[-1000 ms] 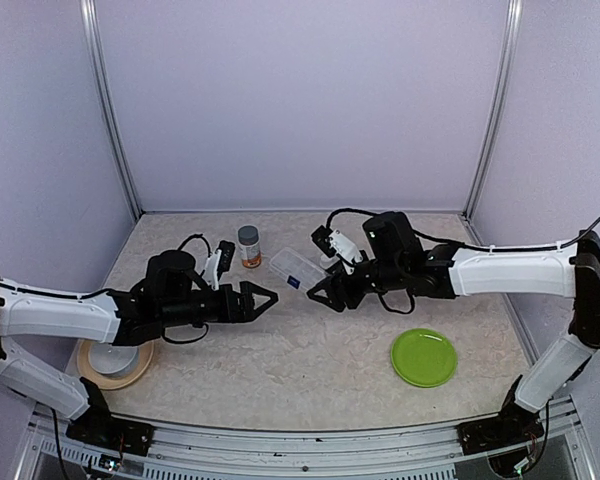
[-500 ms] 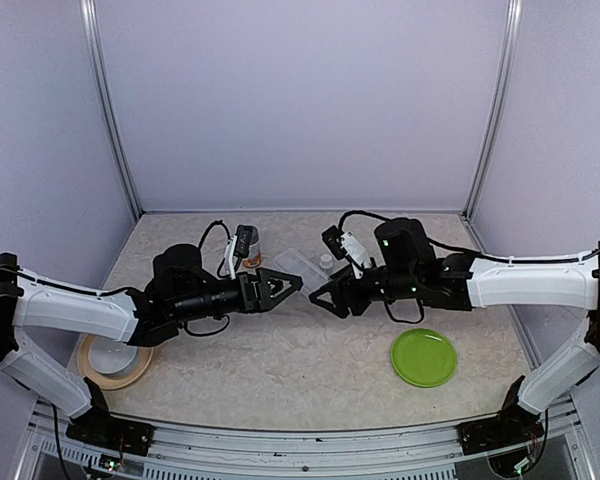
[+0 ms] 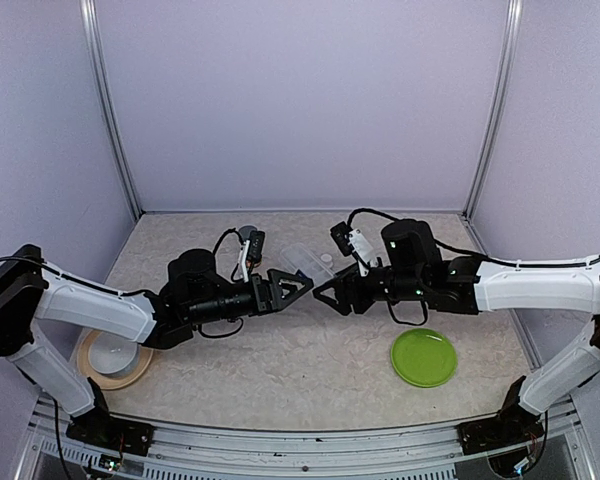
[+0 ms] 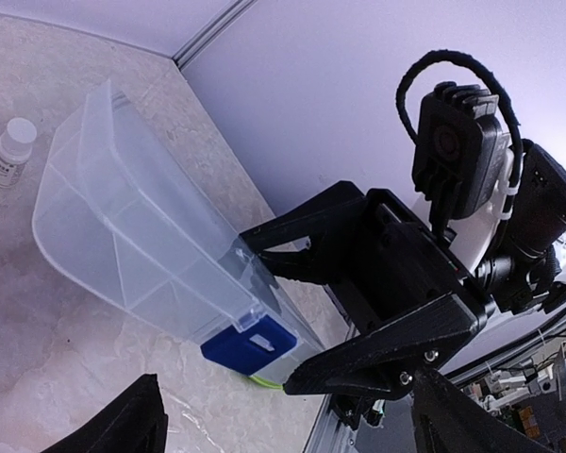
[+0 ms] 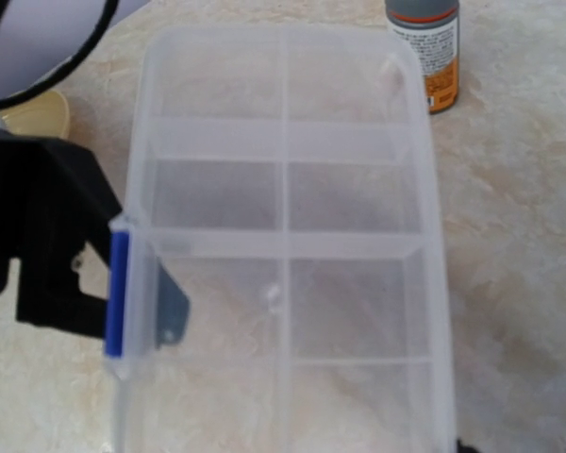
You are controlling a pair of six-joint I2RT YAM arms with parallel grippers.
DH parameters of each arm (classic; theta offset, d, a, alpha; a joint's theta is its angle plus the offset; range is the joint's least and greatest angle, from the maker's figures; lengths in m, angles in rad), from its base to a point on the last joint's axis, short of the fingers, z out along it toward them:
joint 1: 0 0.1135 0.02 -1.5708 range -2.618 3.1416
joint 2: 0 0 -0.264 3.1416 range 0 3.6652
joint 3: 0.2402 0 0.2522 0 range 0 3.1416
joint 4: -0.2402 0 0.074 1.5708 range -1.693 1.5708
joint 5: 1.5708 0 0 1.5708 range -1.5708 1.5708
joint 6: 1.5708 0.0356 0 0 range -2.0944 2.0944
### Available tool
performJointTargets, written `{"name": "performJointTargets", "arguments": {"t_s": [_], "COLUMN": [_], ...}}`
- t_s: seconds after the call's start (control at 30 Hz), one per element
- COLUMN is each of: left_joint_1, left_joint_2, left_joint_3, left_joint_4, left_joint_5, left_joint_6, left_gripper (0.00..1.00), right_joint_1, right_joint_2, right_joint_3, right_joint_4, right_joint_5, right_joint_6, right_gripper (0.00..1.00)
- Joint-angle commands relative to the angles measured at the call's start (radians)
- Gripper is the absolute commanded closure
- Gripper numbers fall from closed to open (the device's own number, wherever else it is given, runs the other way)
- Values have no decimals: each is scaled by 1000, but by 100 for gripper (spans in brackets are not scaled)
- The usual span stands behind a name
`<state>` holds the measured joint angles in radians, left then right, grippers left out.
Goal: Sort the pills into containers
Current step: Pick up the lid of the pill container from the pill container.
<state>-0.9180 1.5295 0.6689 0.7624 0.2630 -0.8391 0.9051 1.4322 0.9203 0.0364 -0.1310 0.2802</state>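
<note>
Back near the table's (image 3: 310,360) far edge, left of centre, stands the gray-capped bottle (image 5: 424,52), its contents unclear. The white-capped vial (image 4: 9,151) stands near the tilted clear divided box (image 5: 283,245), which the right gripper (image 3: 325,297) clamps. The left gripper (image 3: 298,291) gapes wide.

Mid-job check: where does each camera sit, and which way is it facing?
Top external: above and behind the bases, facing the back wall; shows both arms, left gripper and right gripper facing each other mid-table.
Left wrist: faces rightward at the clear box in the right gripper; own fingers at bottom.
Right wrist: looks down onto the clear box and bottle; the gripper itself hardly shows.
Shared: both wrist views show the clear box.
</note>
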Motion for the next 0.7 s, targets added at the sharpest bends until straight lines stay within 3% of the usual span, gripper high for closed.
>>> {"name": "performJointTargets", "arguments": {"t_s": [0.0,0.67], "left_joint_1": [-11,-12], "left_joint_2": [34,40], "left_joint_3": [51,35], "left_joint_4": [89,164], "left_joint_5": [37,77], "left_joint_6": [-24,-39], "left_gripper": [14,40], "right_joint_1": [15,16], "right_joint_2": [-24,-24], "right_joint_3": [-5,-20], "right_joint_4": [31,42], "right_joint_5": [13,31], "right_joint_6": [13,3], "right_gripper": [49,49]}}
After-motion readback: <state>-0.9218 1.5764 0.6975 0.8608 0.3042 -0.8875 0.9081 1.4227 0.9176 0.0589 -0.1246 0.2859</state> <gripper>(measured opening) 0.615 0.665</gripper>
